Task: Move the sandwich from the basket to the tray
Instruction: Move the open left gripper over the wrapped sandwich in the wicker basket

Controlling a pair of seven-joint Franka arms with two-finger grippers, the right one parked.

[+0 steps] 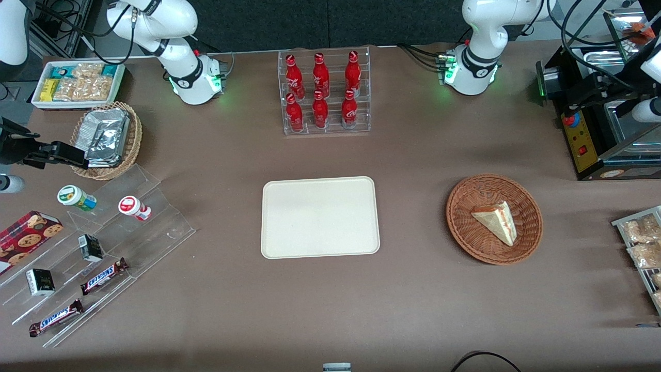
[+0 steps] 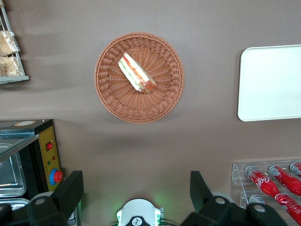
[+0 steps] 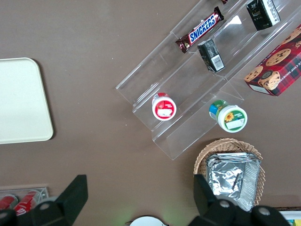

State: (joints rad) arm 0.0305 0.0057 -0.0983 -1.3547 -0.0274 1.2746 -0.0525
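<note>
The sandwich (image 1: 496, 221) (image 2: 136, 73), a pale bread wedge with a red-orange filling stripe, lies in the round reddish-brown basket (image 1: 463, 227) (image 2: 109, 96) toward the working arm's end of the table. The cream tray (image 1: 320, 217) (image 2: 273, 82) (image 3: 19, 99) rests flat at mid-table, apart from the basket, with nothing on it. My left gripper (image 2: 136, 183) hangs high over bare table between the arm's base (image 2: 139, 214) and the basket. It is open wide, and nothing sits between its dark fingers (image 2: 70, 188).
A clear rack of red bottles (image 1: 325, 93) (image 2: 270, 181) stands farther from the front camera than the tray. A machine with a yellow panel (image 1: 581, 139) (image 2: 47, 155) and a rack of bagged snacks (image 1: 640, 243) (image 2: 7, 47) flank the basket. Acrylic steps with snacks (image 1: 103, 243) lie toward the parked arm's end.
</note>
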